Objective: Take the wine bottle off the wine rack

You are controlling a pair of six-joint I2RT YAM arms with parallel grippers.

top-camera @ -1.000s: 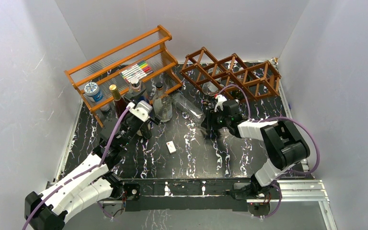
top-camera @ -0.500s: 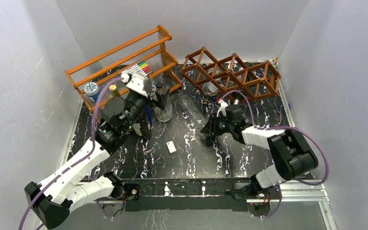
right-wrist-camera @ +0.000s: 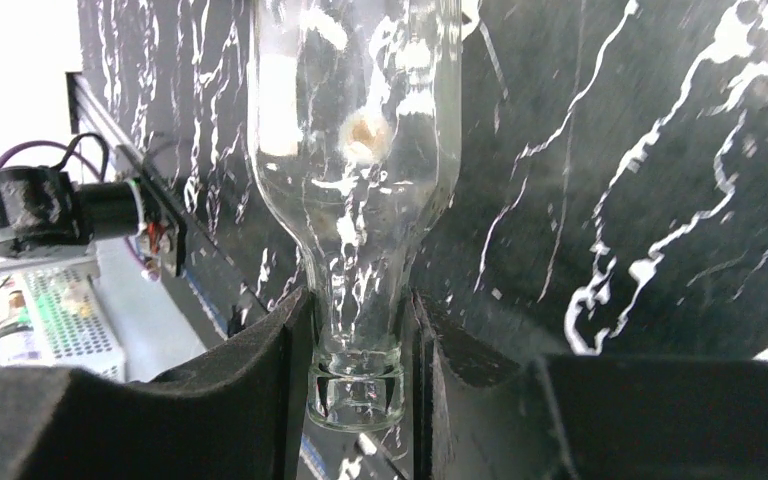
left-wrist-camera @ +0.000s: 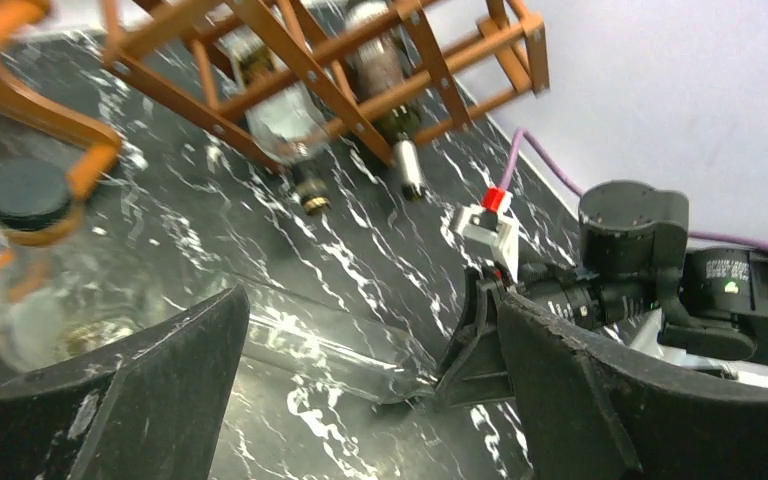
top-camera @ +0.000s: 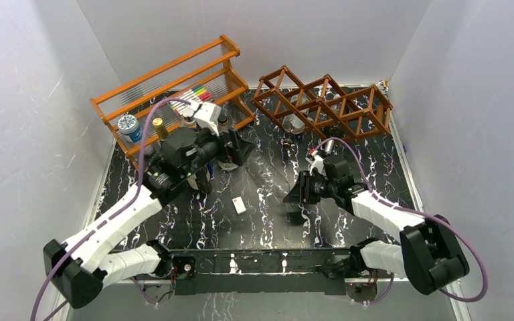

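Right tool [right-wrist-camera: 357, 320] drew one wine bottle [right-wrist-camera: 355, 150] nearer.

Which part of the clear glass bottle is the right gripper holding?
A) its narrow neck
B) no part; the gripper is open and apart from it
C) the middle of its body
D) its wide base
A: in the right wrist view, the right gripper is shut on the clear glass bottle at its narrow neck, one finger on each side just behind the lip.
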